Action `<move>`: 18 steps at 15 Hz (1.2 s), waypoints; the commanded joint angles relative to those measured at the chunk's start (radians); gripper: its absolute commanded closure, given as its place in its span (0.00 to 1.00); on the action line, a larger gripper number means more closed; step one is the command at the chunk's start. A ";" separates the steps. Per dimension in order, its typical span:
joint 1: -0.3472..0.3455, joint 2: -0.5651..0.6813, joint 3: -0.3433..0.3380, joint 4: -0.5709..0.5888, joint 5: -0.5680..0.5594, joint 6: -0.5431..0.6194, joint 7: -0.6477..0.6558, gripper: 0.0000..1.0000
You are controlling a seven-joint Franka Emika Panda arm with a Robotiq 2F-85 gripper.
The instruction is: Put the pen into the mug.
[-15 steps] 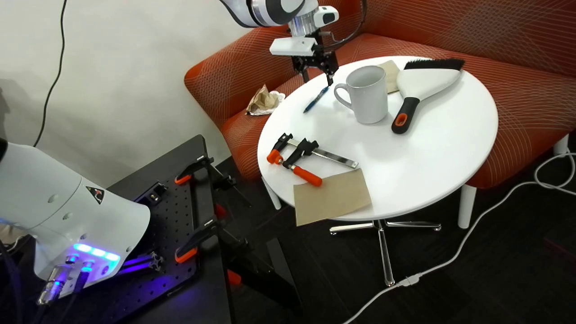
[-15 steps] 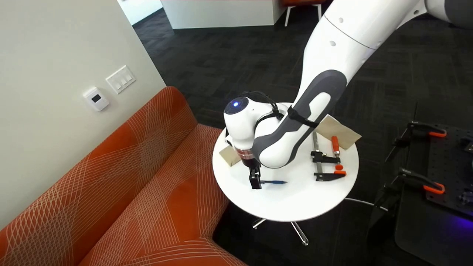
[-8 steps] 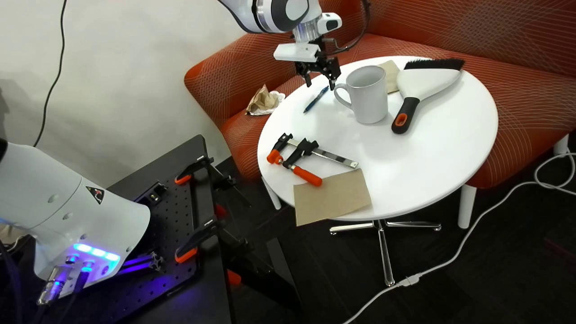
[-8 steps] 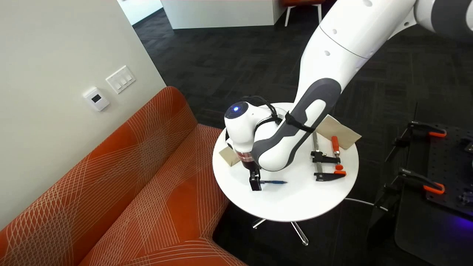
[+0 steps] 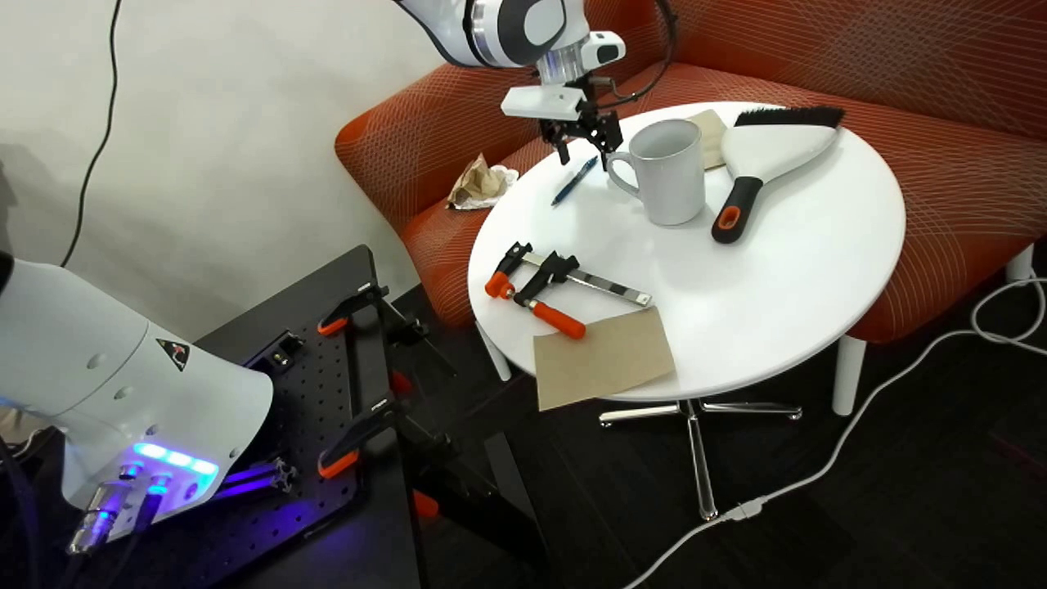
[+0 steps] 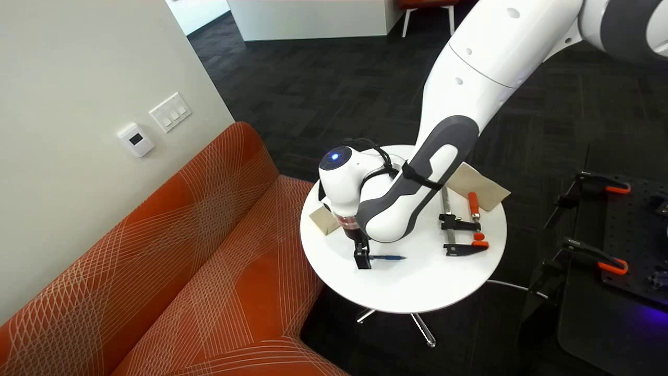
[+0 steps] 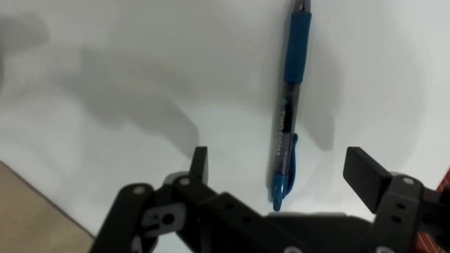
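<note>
The pen is thin, with a dark blue grip and cap end and a see-through barrel. It lies flat on the white round table; it also shows in an exterior view and in the wrist view. The white mug stands upright beside it, handle toward the pen; the arm hides it in an exterior view. My gripper is open and empty, pointing down just above the table. In the wrist view, the pen's clip end lies between the spread fingertips, touching neither.
A white brush with a black handle lies beyond the mug. An orange-handled clamp and brown paper lie at the near side of the table. Another brown paper piece lies near the arm. A red sofa borders the table.
My gripper has moved down toward the table and slightly toward the mug side, over the pen's clip end. The fingers stay open. The pen and mug have not moved.
</note>
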 commanded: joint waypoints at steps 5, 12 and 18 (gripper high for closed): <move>-0.001 0.020 -0.009 0.025 0.003 0.012 0.003 0.56; 0.005 0.004 -0.024 0.022 0.001 0.017 0.029 0.99; 0.023 -0.145 -0.034 -0.086 0.012 0.032 0.129 0.96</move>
